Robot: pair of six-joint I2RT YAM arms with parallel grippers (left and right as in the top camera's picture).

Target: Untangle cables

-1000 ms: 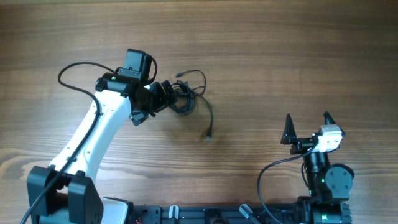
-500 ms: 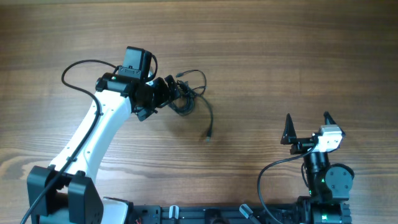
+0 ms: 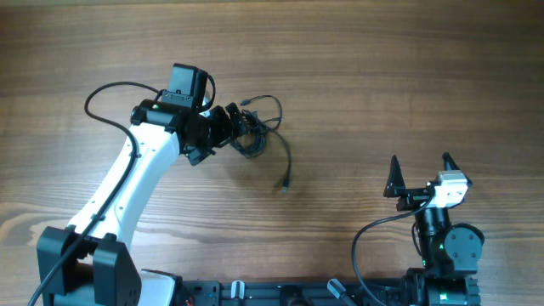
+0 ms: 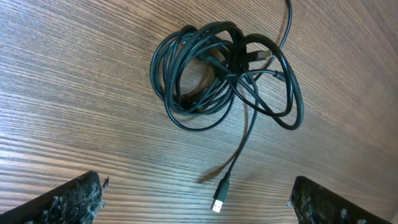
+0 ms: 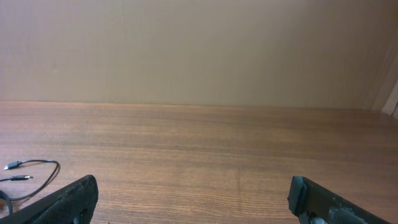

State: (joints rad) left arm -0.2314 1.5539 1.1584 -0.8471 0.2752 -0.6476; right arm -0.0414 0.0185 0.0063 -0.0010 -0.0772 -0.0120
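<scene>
The cables [image 4: 211,68] lie as one tangled dark coil on the wood, with loops spilling to the right. One loose strand runs down to a silvery USB plug [image 4: 219,204]. My left gripper [image 4: 196,200] is open and hovers over the coil; the plug lies on the table between its fingertips [image 4: 65,200], untouched. From overhead, the left gripper [image 3: 228,129] sits at the left edge of the cables [image 3: 255,136], and a long strand ends at a plug [image 3: 285,185]. My right gripper [image 3: 421,170] stands open and empty far to the right. Two thin cable ends [image 5: 18,169] show in the right wrist view.
The wooden table [image 3: 382,76] stretches bare around the tangle. A thick black wire [image 3: 106,98] loops from the left arm behind its wrist. The arm bases [image 3: 442,255] stand at the front edge. A plain wall [image 5: 199,50] rises behind the table.
The left gripper has shifted slightly up and toward the cable tangle, then held still. The right arm and the cables have not moved.
</scene>
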